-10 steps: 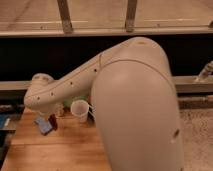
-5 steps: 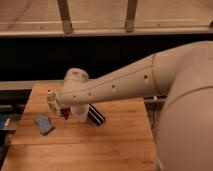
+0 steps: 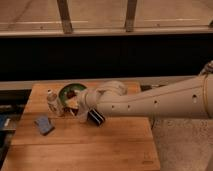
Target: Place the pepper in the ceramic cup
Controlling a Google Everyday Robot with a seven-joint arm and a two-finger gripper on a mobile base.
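The pepper cannot be picked out; the gripper (image 3: 81,114), fingers together, covers the spot left of centre where a pale cup (image 3: 73,104) edge peeks out. Whether anything is pinched cannot be told. Half a second ago the arm hid the green bowl (image 3: 64,91) but not the bottle (image 3: 51,102); both now show upper left, and the black block (image 3: 96,117) sits lower right of the gripper.

We see the arm (image 3: 150,102) swing from filling the foreground to a low reach from the right, uncovering the green bowl (image 3: 66,90) and white bottle (image 3: 51,101). Its gripper (image 3: 80,113) now hangs just beside the black block (image 3: 96,117).
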